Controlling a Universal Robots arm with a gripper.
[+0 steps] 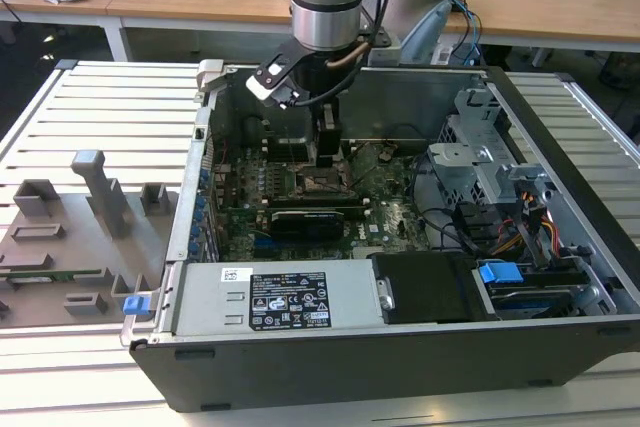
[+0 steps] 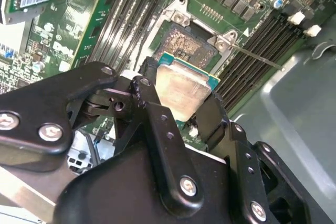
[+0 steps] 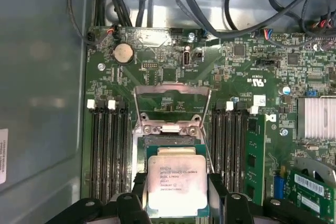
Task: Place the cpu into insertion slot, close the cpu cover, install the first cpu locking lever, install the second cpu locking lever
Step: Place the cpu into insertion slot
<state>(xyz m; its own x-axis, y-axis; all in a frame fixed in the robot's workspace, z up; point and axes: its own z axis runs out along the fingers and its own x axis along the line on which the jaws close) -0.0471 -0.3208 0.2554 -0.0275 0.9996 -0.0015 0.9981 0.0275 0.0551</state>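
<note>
1. Within the grip of the black hand (image 2: 182, 88), clamped by opposite edges, sits the flat square silver-topped cpu (image 3: 176, 184)
2. Just beyond the hand lies the dark square insertion slot (image 2: 184, 45), uncovered
3. Past it the thin silver-grey metal cpu cover (image 3: 171, 88) stands raised

Your exterior view bright, daylit; computer case (image 1: 420, 352) interior darker, shadowed; warm glare on cpu (image 2: 181, 90) top in second wrist view.

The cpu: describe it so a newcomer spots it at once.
Inside the open computer case, above the green circuit board, the gripper holds the cpu. It is a flat square chip with a pale metal top, unlike the long dark slots nearby.
</note>
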